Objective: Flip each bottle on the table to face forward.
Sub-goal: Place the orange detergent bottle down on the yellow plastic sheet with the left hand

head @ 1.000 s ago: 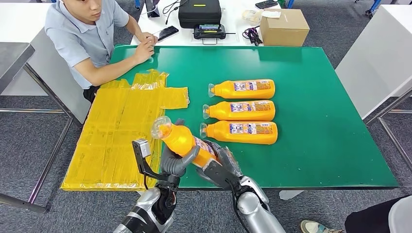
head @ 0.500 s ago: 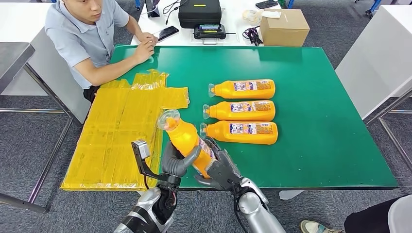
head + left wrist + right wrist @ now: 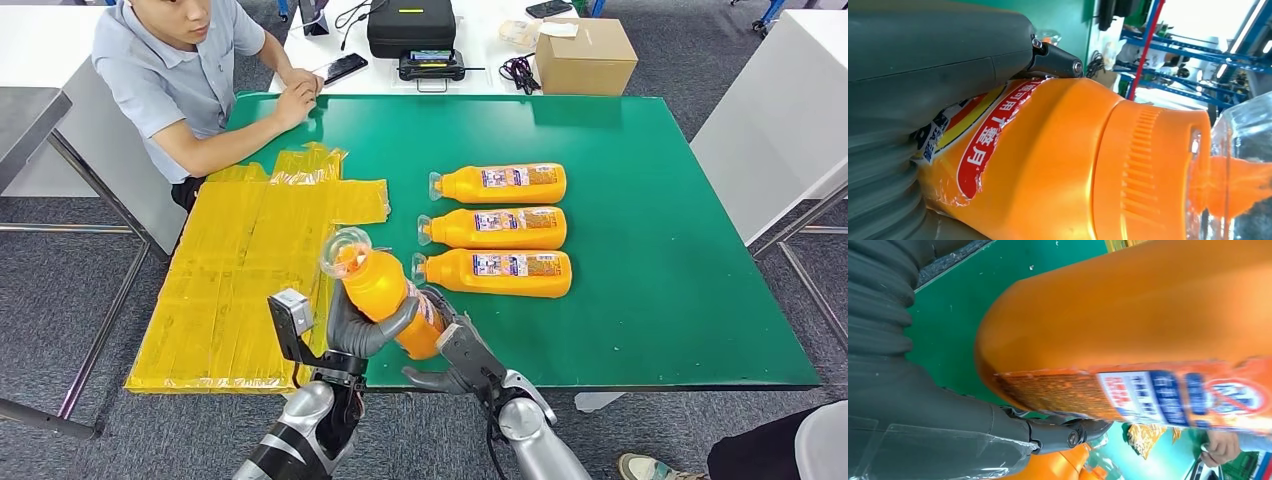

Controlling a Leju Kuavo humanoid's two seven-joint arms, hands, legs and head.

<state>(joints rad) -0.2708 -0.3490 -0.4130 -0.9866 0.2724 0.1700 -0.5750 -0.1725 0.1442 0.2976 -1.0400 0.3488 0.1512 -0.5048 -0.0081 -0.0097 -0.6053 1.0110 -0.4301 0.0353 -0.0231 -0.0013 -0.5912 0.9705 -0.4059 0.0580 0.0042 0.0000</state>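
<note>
The robot is in the middle of turning one bottle point(image 3: 385, 295). The orange bottle is up in the air, just over the near edge of the green tabletop point(image 3: 640, 300), toward its left side. Its clear cap points up and away from the robot, so it stands tilted.

The left hand point(image 3: 362, 328) wraps round the middle of the bottle, with its thumb across the front. It holds the bottle tight. In the left wrist view the thumb presses on the label with red writing.

The right hand point(image 3: 450, 360) is at the bottom end of the bottle. Its fingers look spread out and low. I cannot tell if they touch the bottle or have let go.

Three more bottles point(image 3: 497, 228) lie on their sides in a row near the middle of the tabletop. Their labels face up and their caps point to the left edge.

I think the next move is to turn the bottle until the right label faces up. Then the left hand must carry it left, over the yellow sheet. The left hand must keep a firm hold, because the bottle is smooth and could slip.
</note>
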